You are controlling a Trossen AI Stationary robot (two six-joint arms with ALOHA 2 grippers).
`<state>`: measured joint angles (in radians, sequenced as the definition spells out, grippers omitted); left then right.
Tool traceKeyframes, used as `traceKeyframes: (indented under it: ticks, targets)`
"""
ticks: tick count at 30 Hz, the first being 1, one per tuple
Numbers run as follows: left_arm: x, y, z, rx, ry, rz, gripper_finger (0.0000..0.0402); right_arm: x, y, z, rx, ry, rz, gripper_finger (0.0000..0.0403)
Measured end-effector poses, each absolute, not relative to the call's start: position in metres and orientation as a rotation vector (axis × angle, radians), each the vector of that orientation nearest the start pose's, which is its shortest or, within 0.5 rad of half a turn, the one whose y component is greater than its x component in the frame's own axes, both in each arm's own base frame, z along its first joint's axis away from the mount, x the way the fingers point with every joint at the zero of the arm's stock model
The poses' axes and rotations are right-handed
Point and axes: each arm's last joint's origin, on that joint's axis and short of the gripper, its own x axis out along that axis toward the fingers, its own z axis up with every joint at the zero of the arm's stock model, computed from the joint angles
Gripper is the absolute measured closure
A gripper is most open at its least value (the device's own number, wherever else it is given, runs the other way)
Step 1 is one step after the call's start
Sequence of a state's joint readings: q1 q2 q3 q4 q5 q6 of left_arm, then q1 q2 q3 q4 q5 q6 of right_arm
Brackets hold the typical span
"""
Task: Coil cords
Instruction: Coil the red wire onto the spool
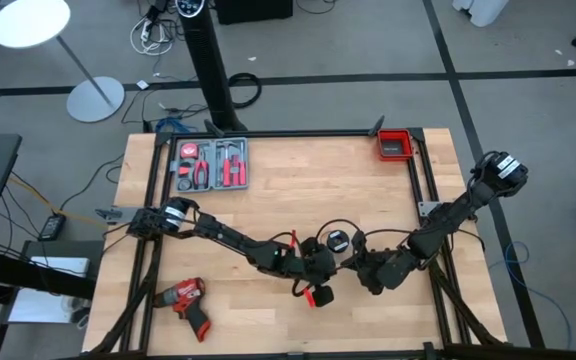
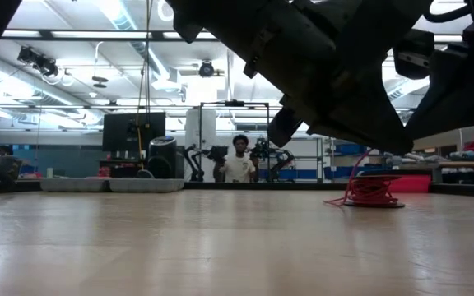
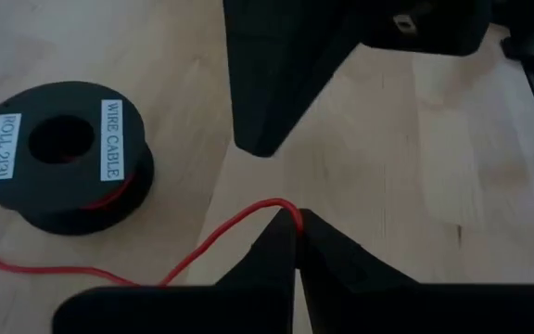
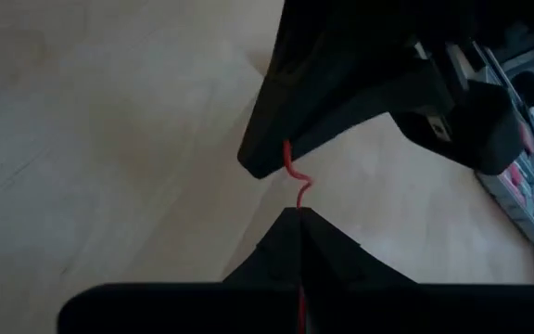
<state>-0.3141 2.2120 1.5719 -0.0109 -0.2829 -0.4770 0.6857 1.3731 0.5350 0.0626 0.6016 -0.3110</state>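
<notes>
Two dark arms meet near the front middle of the wooden table (image 1: 298,190) in the high view, the left gripper (image 1: 320,270) and right gripper (image 1: 360,268) close together over the light planks. A black spool (image 1: 338,241) lies just behind them, a grey tray of red tools sits at the back left, a small red bin (image 1: 394,144) at the back right corner, and a red drill (image 1: 186,298) lies at the front left. Grey floor with black lines surrounds the table, and a white lamp (image 1: 30,22) stands beyond it.

From table height, the arms fill the top of the picture; a spool of red wire (image 2: 370,191) rests on the planks to the right. Behind, a lit workshop shows a person in a white shirt (image 2: 239,166), monitors and ceiling strip lights.

The left wrist view shows its fingers pressed together on the thin red wire (image 3: 230,232), which runs back to the spool labelled "WIRE CABLE" (image 3: 63,158) standing on the wood.

The right wrist view shows its fingers likewise closed, pinching a short kinked stretch of the wire (image 4: 297,181) that spans to the other gripper's tips just beyond.
</notes>
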Motion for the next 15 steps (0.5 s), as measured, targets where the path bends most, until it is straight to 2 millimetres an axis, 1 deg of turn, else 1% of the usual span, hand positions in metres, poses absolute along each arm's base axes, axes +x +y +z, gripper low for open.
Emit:
traceKeyframes:
  ticks: [3,6,11,15]
  targets:
    - [0.466,-0.143,0.16,-0.271,0.594,0.111,0.0386,0.198,0.141,0.157,-0.752,0.605,0.195,0.0398]
    - [0.47,-0.145,0.166,-0.254,0.544,0.052,0.0386,0.198,0.142,0.156,-0.738,0.606,0.228,0.0385]
    - [0.474,-0.144,0.175,-0.254,0.529,-0.007,0.0386,0.2,0.14,0.159,-0.761,0.584,0.132,0.0358]
    - [0.476,-0.142,0.177,-0.259,0.531,-0.022,0.0386,0.201,0.143,0.16,-0.734,0.563,0.162,0.0339]
